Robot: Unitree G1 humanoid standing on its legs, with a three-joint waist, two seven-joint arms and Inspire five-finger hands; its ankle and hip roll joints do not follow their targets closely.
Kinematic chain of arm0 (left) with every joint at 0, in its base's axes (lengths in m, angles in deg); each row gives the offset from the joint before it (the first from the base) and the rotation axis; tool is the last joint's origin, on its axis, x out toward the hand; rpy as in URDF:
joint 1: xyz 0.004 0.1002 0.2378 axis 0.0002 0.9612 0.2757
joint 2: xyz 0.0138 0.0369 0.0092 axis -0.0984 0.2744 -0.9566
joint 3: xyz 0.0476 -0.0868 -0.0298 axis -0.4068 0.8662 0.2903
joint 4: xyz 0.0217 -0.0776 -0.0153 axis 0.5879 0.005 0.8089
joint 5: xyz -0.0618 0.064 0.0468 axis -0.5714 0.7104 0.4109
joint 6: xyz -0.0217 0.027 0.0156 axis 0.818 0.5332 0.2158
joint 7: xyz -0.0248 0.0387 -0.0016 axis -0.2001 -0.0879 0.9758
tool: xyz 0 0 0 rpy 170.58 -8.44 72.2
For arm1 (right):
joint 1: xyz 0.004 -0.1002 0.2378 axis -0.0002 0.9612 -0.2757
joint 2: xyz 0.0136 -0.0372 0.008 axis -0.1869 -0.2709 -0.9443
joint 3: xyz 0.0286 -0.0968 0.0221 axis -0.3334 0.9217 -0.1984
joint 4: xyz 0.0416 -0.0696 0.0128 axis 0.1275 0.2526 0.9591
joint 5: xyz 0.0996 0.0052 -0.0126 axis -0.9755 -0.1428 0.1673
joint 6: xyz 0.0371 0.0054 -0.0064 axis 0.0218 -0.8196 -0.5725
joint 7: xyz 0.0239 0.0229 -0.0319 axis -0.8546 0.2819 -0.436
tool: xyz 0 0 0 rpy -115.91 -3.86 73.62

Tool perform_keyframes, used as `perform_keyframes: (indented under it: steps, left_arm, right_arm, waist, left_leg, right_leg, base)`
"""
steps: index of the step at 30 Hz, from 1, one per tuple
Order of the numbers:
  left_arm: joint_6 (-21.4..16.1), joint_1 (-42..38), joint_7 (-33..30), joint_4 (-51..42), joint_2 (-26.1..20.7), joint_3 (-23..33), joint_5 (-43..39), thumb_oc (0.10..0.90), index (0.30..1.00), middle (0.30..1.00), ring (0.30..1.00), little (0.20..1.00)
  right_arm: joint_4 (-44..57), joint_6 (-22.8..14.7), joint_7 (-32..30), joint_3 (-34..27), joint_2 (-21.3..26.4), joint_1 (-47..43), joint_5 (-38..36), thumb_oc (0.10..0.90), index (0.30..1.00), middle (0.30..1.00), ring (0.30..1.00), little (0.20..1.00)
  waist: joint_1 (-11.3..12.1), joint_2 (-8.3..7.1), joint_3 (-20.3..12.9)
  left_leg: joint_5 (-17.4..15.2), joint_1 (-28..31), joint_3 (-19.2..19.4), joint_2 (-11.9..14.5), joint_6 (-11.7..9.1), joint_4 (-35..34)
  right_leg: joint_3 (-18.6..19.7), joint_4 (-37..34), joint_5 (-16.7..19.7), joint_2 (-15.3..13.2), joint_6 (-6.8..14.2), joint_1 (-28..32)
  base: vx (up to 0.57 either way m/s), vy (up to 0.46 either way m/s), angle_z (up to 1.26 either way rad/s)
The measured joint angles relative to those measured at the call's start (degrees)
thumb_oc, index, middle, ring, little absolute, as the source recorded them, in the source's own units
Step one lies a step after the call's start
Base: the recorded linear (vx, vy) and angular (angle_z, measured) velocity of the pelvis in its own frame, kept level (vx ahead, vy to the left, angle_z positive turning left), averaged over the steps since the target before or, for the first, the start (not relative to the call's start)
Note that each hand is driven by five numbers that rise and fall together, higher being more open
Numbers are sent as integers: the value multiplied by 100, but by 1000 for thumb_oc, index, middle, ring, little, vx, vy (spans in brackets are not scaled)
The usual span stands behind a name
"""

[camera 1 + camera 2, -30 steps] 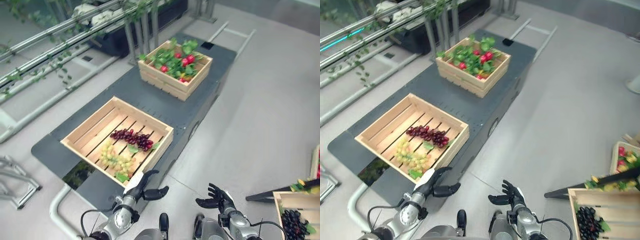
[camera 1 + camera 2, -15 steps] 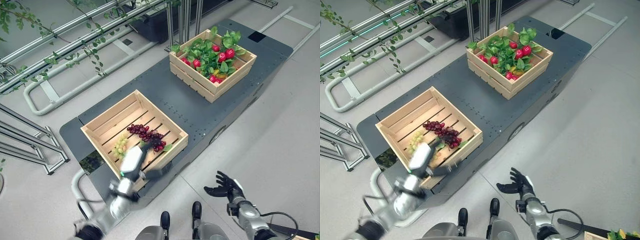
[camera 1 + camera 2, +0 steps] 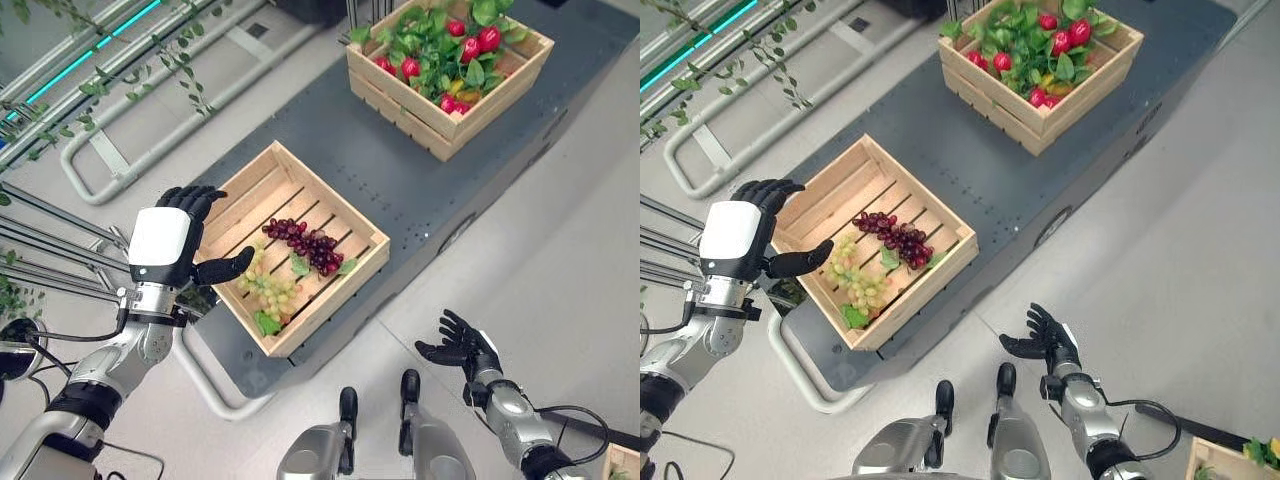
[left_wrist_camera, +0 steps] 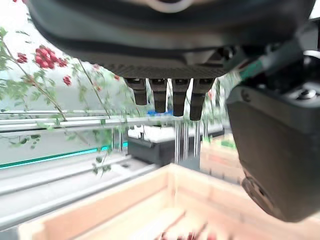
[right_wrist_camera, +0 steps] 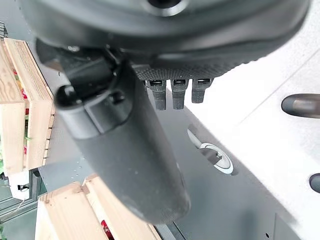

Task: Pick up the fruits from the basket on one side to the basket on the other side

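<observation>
The near wooden crate (image 3: pixel 330 302) holds a bunch of purple grapes (image 3: pixel 310 245) and a bunch of green grapes (image 3: pixel 268 290). Farther along the platform stands a second crate (image 3: pixel 395 105), filled with red fruits (image 3: pixel 488 38) and green leaves. My left hand (image 3: pixel 160 240) is raised beside the near crate's left corner, open, its thumb pointing toward the green grapes. In the left wrist view its fingers (image 4: pixel 167 95) are against the rails and vines, well above the crate. My right hand (image 3: pixel 462 345) hangs low over the floor, open and holding nothing.
Both crates rest on a dark grey platform (image 3: pixel 400 190). Metal rails with green vines (image 3: pixel 120 130) run along the left. Grey floor (image 3: pixel 560 220) spreads to the right. Another crate's corner (image 3: pixel 1230 462) shows at the lower right.
The camera has shifted. My left hand has risen from the crate's front edge to its left side, its white back now turned up. The right hand has barely moved.
</observation>
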Motion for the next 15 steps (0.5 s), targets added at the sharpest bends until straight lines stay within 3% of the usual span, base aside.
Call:
perform_keyframes:
  steps: [5,15]
  left_arm:
    - [91,-640,567,142,-776,-864,697,800,900,900,900,900]
    - [-52,-2108,1374,349,-805,-2211,1281,800,900,900,900,900]
  right_arm:
    - [290,1,38,111,245,-152,-56,800,900,900,900,900]
    - [384,1,30,453,402,-745,-449,800,900,900,900,900]
  waist:
    - [-59,-152,319]
    - [-229,-213,558]
  left_leg:
    - [-182,-411,189,-73,19,581]
    - [-703,-1665,267,6,39,2083]
  right_leg:
    - [106,744,-255,-147,-33,-506]
    - [134,1485,-304,-193,-94,-1391]
  base:
    - [-65,96,-1]
    - [-95,51,0]
